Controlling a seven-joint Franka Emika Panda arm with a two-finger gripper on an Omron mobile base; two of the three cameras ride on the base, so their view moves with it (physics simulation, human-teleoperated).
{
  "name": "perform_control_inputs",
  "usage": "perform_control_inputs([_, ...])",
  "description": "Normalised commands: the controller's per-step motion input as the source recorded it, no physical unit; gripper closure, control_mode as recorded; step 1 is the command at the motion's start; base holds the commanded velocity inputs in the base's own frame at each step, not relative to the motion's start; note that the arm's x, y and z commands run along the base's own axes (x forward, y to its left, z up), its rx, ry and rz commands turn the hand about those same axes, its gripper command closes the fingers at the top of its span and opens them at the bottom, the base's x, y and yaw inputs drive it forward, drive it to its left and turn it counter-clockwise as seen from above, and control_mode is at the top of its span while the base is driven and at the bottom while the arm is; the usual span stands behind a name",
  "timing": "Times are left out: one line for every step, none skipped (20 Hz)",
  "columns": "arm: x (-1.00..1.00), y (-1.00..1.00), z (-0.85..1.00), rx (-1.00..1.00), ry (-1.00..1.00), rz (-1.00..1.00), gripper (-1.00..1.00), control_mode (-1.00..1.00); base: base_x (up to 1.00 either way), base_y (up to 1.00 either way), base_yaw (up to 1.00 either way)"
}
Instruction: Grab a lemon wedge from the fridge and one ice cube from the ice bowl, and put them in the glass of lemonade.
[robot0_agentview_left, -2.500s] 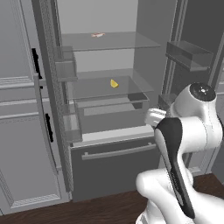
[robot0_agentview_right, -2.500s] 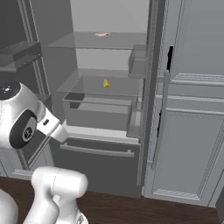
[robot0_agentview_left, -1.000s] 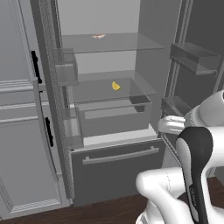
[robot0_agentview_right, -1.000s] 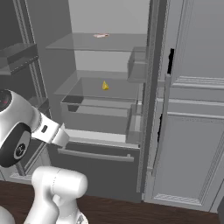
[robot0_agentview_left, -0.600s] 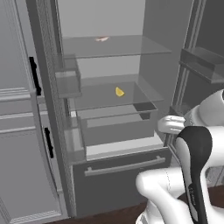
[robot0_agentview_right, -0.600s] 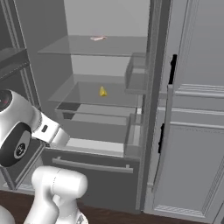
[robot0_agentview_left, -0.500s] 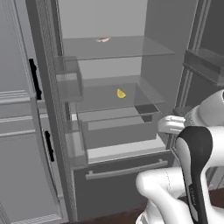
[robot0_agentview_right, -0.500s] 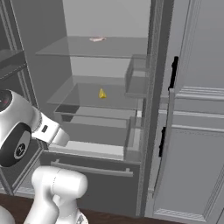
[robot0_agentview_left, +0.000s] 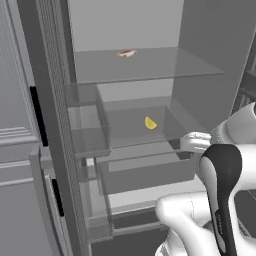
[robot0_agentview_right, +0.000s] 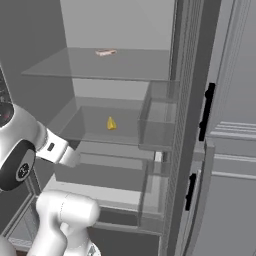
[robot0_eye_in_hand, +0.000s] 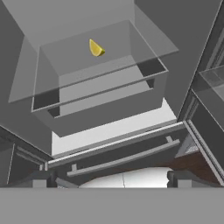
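Note:
The fridge stands open in front of me, its glass shelves showing. A small yellow lemon wedge lies on the middle glass shelf, also seen in the right base view. In the hand view the lemon wedge sits high up, well beyond my gripper. The gripper is open, its two dark fingertips far apart with nothing between them. My hand hangs in front of the shelf edge, lower than the wedge and apart from it. The ice bowl and the glass of lemonade are out of view.
A flat pinkish-brown item lies on the top shelf. Clear door bins flank the opening. Under the wedge's shelf sits a grey pull-out box, then the bottom drawer's bar handle. Grey panelled cabinets stand beside the fridge.
The whole picture has shifted: the base has driven closer to the fridge, so its shelves and the wedge look larger and nearer. The gripper stays open.

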Motion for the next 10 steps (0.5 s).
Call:
perform_control_inputs([0.00,0.00,0.00,0.00,0.00,0.00,-1.00,1.00,0.64,0.00,0.00])
perform_control_inputs([0.00,0.00,0.00,0.00,0.00,0.00,-1.00,1.00,0.63,0.00,0.00])
perform_control_inputs([0.00,0.00,0.00,0.00,0.00,0.00,-1.00,1.00,0.61,0.00,0.00])
perform_control_inputs([0.00,0.00,0.00,0.00,0.00,0.00,-1.00,1.00,0.40,0.00,0.00])
perform_control_inputs([0.00,0.00,0.00,0.00,0.00,0.00,-1.00,1.00,0.00,0.00,0.00])
perform_control_inputs([0.00,0.01,0.00,0.00,0.00,0.00,-1.00,-1.00,0.00,0.00,0.00])
perform_control_inputs([0.00,0.05,0.00,0.00,0.00,0.00,-1.00,-1.00,0.00,0.00,0.00])
perform_control_inputs([0.00,0.00,0.00,0.00,0.00,0.00,-1.00,-1.00,0.00,0.00,0.00])
perform_control_inputs([0.00,0.09,0.00,0.00,0.00,0.00,-1.00,-1.00,0.00,0.00,0.00])
perform_control_inputs([0.04,0.05,-0.03,0.00,-0.02,0.00,-1.00,-1.00,0.00,0.00,0.00])
